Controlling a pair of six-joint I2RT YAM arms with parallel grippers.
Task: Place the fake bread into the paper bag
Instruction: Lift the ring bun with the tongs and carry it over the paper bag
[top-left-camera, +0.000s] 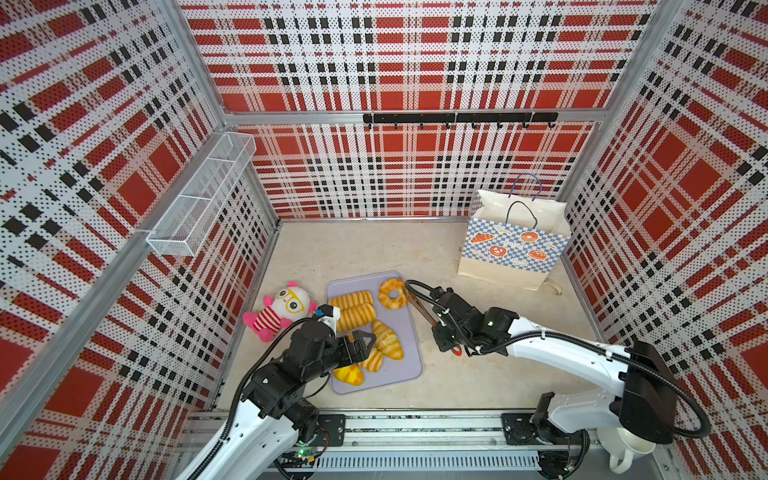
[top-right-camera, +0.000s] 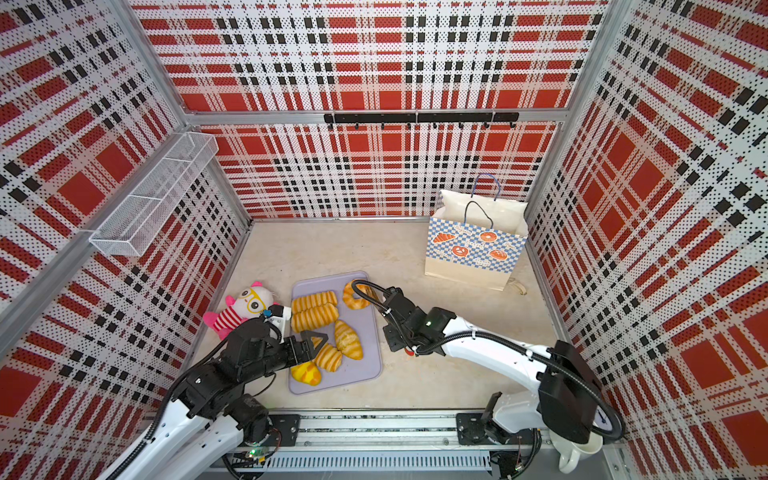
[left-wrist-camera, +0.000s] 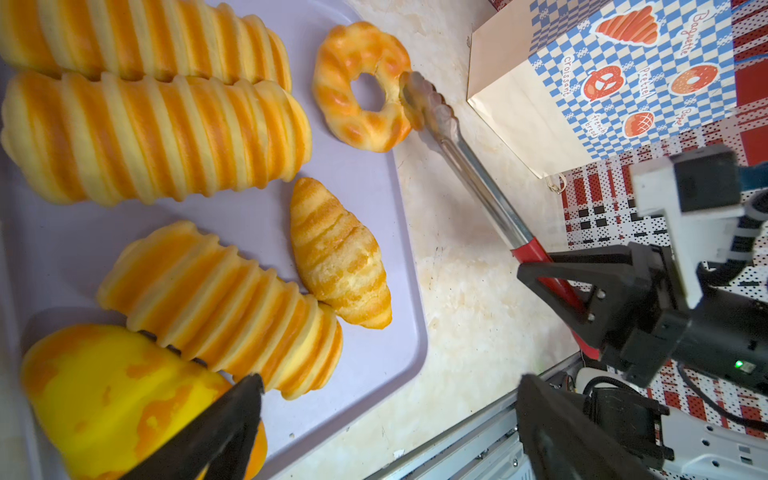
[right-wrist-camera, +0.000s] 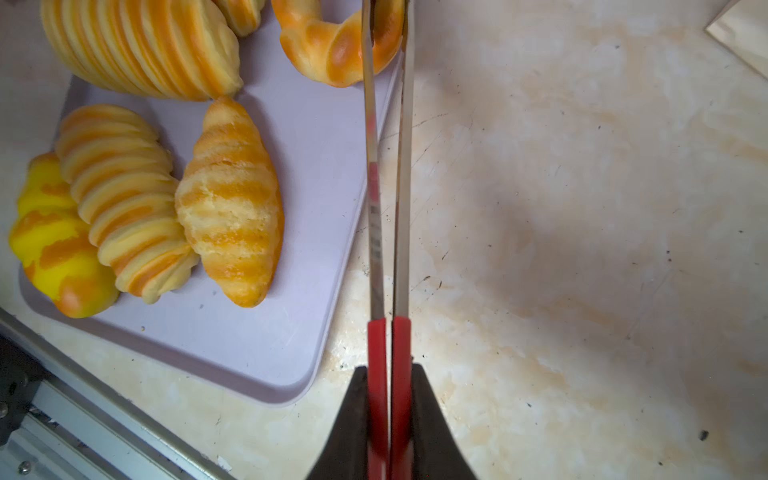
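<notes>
tabletop (top-left-camera: 478, 374): right pincer (right-wrist-camera: 384, 382) low, tongs (left-wrist-camera: 467, 166) maybe pinching donut (left-wrist-camera: 336, 95)

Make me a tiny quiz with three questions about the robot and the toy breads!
1. True or false: the golden ring-shaped toy donut lies inside the tall blue-checkered white paper bag.
2. The right gripper holds: A a spoon, B red-handled metal tongs, C a knife?
3. Fill in: the left gripper has its jaws ____.
Key: 1 false, it lies on the flat lilac plastic tray; 2 B; 3 open.
</notes>
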